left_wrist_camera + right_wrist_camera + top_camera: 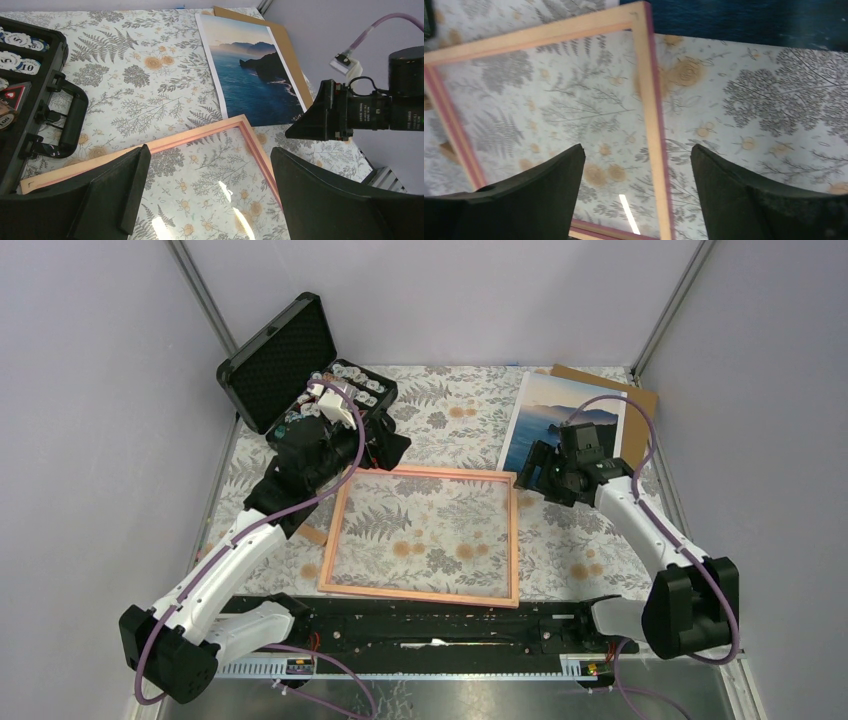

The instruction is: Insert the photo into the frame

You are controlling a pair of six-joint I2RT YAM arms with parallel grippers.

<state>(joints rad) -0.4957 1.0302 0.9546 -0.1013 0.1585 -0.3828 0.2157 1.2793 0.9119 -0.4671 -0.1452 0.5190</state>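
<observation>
On table [580, 535]: frame [425, 532] centre | photo [560, 420] far-right | left gripper [207, 167], right gripper [638, 160] gaping

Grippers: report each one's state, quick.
Left gripper: open, empty, over the frame.
Right gripper: open, empty, also over the frame.

One frame [420, 592], one photo [555, 415] and one brown backing board [640, 408] were counted on the tabletop [580, 540]. One black case [280, 360] was counted, its poker chips [352, 380] too crowded to be numbered. Two grippers were counted: the left gripper [210, 195] and the right gripper [636, 160].
</observation>
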